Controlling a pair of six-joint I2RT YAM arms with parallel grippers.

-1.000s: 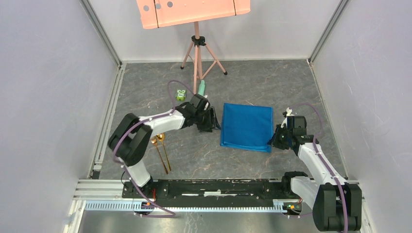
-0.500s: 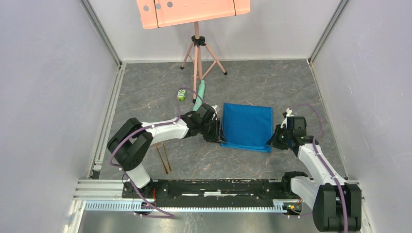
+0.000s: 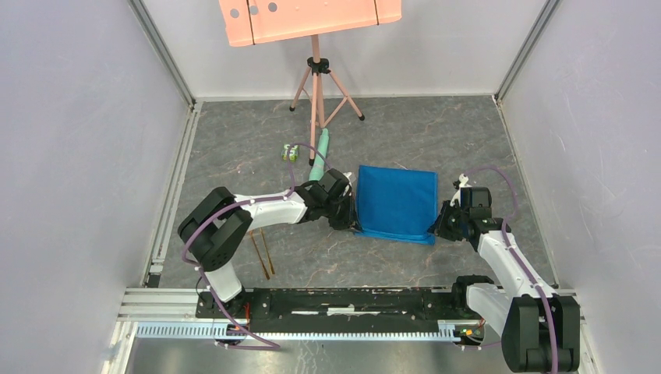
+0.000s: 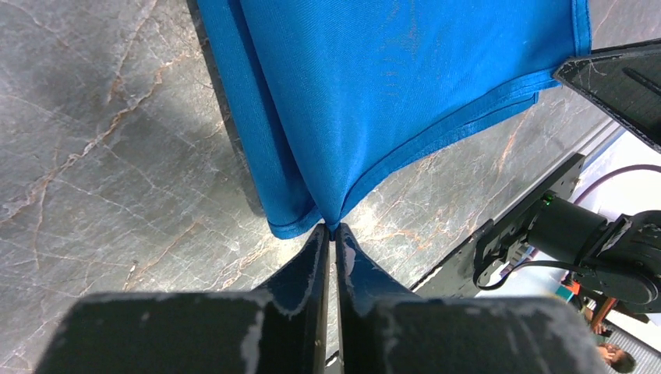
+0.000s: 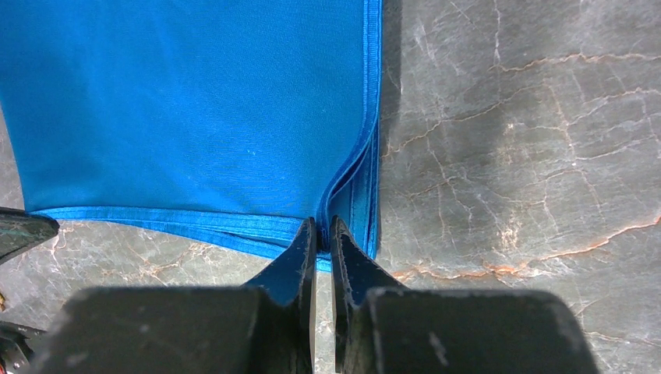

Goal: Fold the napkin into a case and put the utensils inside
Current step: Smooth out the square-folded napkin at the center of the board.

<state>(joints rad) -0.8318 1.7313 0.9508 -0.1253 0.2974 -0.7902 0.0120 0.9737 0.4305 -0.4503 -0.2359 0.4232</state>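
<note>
Left gripper (image 4: 329,227) was closed on a corner of the napkin (image 3: 396,202) at its tips, and the right gripper (image 5: 322,223) pinched the opposite corner likewise. The cloth seemed folded partway, not yet a narrow case, and the utensils (image 3: 262,253) lay well to the left of the left gripper, not yet inside.

1. Scanning all 3 views now: no text, label, brand or number is readable anywhere.
2. No sign or marking is sharp enough to read on any surface.
</note>
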